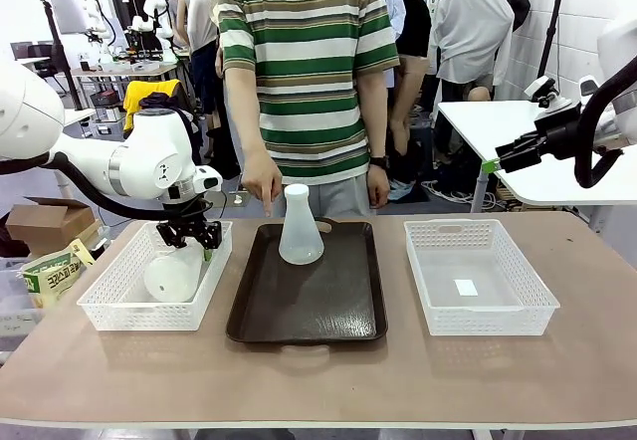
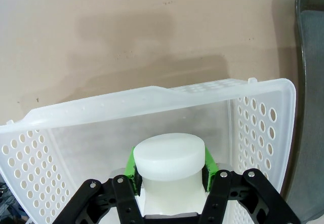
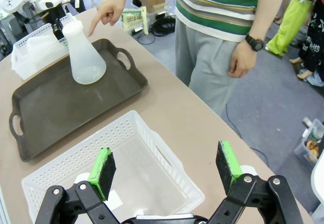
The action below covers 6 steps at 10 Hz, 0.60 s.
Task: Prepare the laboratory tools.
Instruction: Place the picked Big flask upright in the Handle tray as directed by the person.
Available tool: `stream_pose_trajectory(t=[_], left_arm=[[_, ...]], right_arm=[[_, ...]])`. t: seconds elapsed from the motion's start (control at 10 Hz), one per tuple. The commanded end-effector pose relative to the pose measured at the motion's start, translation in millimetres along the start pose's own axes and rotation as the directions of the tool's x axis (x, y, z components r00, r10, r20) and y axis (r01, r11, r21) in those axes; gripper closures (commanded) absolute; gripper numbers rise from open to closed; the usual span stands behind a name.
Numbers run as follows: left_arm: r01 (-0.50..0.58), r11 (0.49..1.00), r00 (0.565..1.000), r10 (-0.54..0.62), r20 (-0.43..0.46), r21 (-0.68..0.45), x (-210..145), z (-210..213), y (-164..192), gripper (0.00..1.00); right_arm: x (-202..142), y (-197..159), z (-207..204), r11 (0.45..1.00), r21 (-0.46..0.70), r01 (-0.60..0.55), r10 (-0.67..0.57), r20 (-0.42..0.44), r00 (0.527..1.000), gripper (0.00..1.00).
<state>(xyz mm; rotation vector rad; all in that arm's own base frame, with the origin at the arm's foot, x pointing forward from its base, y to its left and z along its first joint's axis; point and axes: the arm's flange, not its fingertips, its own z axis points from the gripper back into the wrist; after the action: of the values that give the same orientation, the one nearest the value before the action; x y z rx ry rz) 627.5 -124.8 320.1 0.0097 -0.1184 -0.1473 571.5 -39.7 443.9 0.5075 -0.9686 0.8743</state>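
Note:
One frosted-white flask stands upright at the far end of the dark brown tray, also visible as flask on the tray. A second flask leans inside the left white basket. My left gripper is shut on that flask's neck. In the left wrist view the green pads press both sides of the flask's round top. My right gripper is open with nothing between its fingers, held above the right basket; the front view puts the right gripper high at the right.
A person in a striped shirt stands at the far side, one hand pointing a finger down at the tray's far left corner. The right basket holds just a small white label. The left basket's far wall faces bare brown table.

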Motion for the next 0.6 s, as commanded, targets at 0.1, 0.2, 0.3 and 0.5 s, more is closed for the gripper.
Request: stream_pose_trajectory(t=[0.1,0.2,0.3,0.5], left_arm=[[0.003,1.0,1.0,-0.003,0.002,0.002,0.3,0.2,0.5,1.0],[0.003,1.0,1.0,-0.003,0.002,0.002,0.3,0.2,0.5,1.0],[0.003,1.0,1.0,-0.003,0.002,0.002,0.3,0.2,0.5,1.0],[0.003,1.0,1.0,-0.003,0.002,0.002,0.3,0.2,0.5,1.0]], right_arm=[[-1.2,1.0,1.3,1.0,0.002,0.001,-0.001,-0.011,1.0,0.0],[-1.2,1.0,1.3,1.0,0.002,0.001,-0.001,-0.011,1.0,0.0],[-1.2,1.0,1.3,1.0,0.002,0.001,-0.001,-0.011,1.0,0.0],[-1.2,1.0,1.3,1.0,0.002,0.001,-0.001,-0.011,1.0,0.0]])
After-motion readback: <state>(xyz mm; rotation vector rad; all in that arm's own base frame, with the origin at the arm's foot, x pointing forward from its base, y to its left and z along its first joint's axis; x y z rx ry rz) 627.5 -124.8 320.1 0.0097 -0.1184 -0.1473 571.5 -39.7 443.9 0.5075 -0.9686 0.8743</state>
